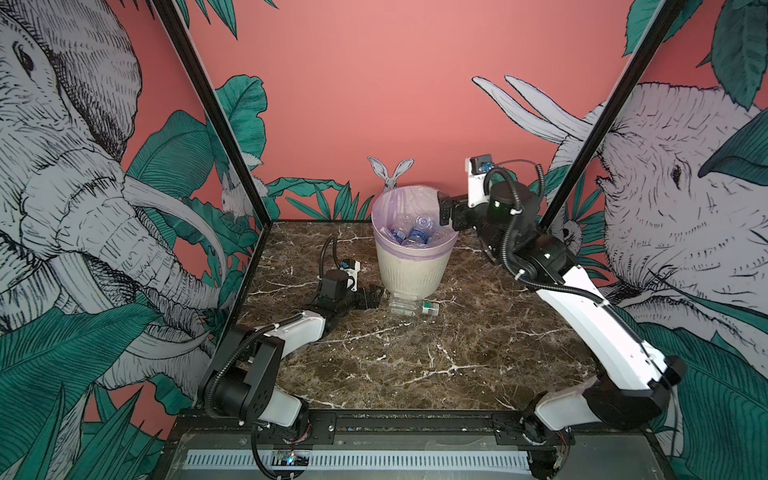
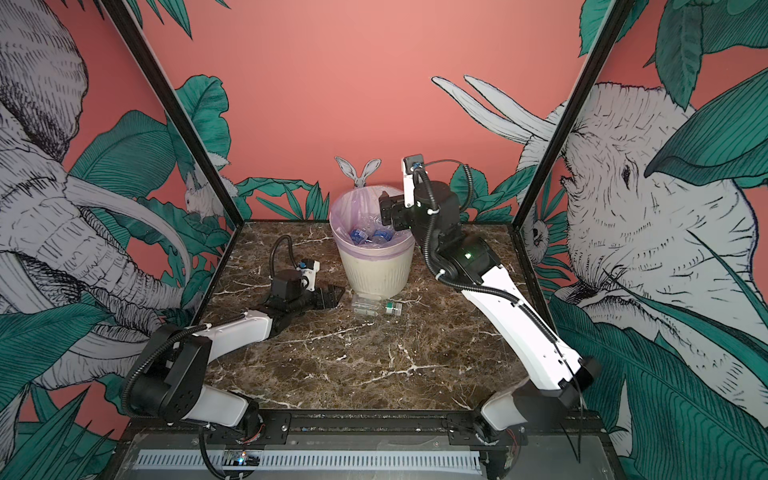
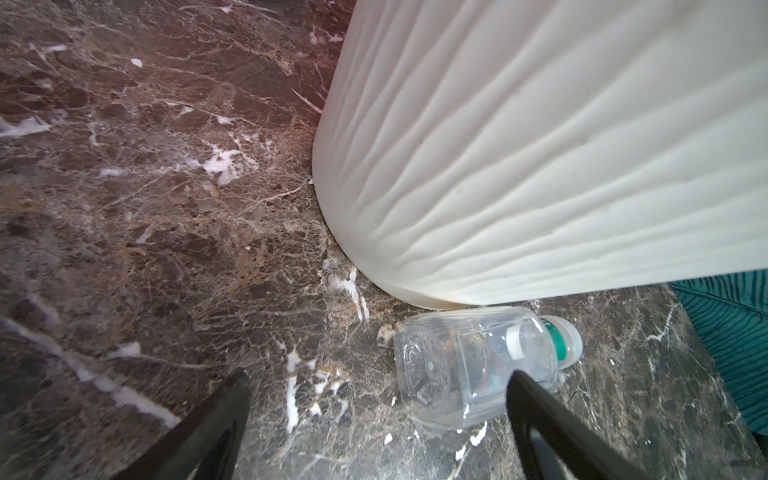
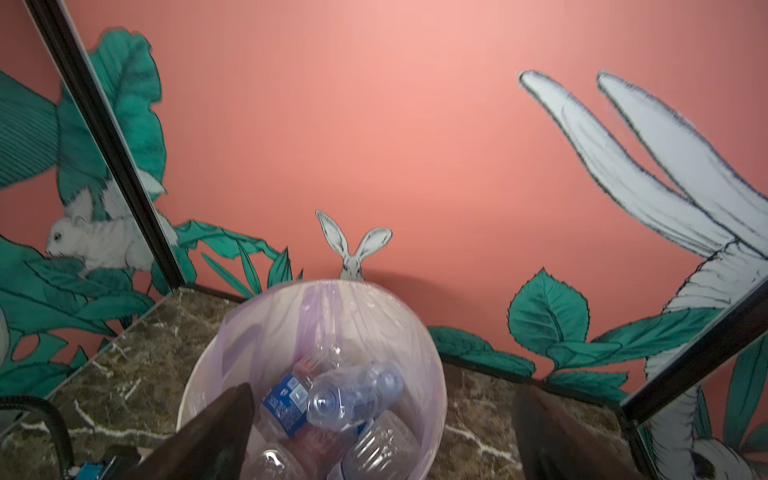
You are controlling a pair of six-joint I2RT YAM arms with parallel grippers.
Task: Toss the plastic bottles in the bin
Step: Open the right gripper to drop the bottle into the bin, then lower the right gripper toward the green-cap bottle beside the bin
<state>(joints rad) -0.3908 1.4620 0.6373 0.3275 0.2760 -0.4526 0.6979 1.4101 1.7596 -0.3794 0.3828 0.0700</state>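
The bin stands upright near the back of the dark marble tabletop, its lilac bag liner folded over the rim. Several clear plastic bottles lie heaped inside it, at least one with a blue label.

One green-capped bottle is not in the bin. It lies on its side on the marble, just in front of the bin's foot and close against the ribbed wall. Whether it touches the wall cannot be told.

The right gripper hangs over the right side of the bin's rim, above the heap. In the right wrist view its fingers are spread wide, with nothing between them.

The left gripper hovers low over the table, just left of the lying bottle and pointing toward it. In the left wrist view its fingers are also spread wide. The bottle's base lies just ahead of the tips, nearer one finger, and it is not gripped
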